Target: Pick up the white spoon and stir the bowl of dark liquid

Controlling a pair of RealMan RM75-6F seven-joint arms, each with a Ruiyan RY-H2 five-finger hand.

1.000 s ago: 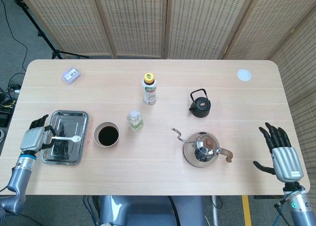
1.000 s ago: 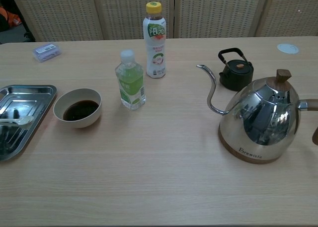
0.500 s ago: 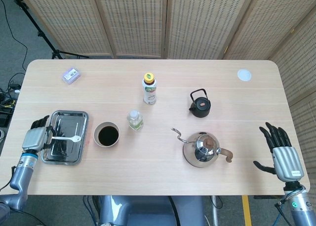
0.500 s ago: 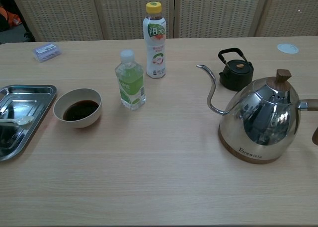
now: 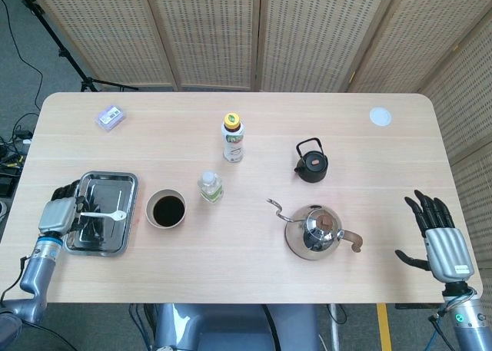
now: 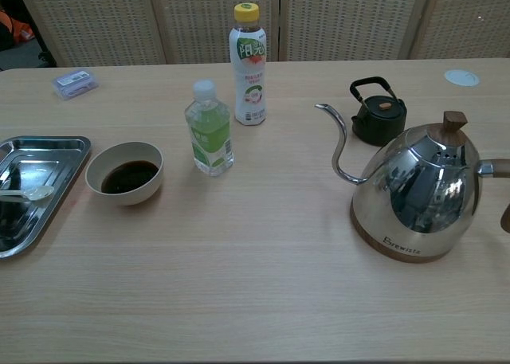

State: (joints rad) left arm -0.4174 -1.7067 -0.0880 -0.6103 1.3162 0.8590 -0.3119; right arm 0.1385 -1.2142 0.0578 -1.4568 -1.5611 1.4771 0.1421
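Observation:
The white spoon (image 5: 105, 215) lies in the steel tray (image 5: 115, 178) at the table's left, its bowl end pointing right; the chest view shows the spoon (image 6: 30, 193) flat on the tray (image 6: 56, 143). The bowl of dark liquid (image 5: 166, 209) stands just right of the tray, and the chest view has the bowl (image 6: 124, 173) too. My left hand (image 5: 61, 211) sits at the tray's left rim, fingers apart on either side of the spoon's handle end; the spoon stays flat. My right hand (image 5: 440, 240) hovers open over the table's right front corner.
A small green bottle (image 5: 211, 187) stands right of the bowl, a taller yellow-capped bottle (image 5: 233, 138) behind it. A steel gooseneck kettle (image 5: 315, 230) and a black teapot (image 5: 312, 161) stand to the right. A purple box (image 5: 110, 117) lies at back left, a white lid (image 5: 380, 117) at back right.
My left hand has crept a little to the right, closer over the tray's rim and the spoon's handle. The spoon, bowl and right hand have not moved.

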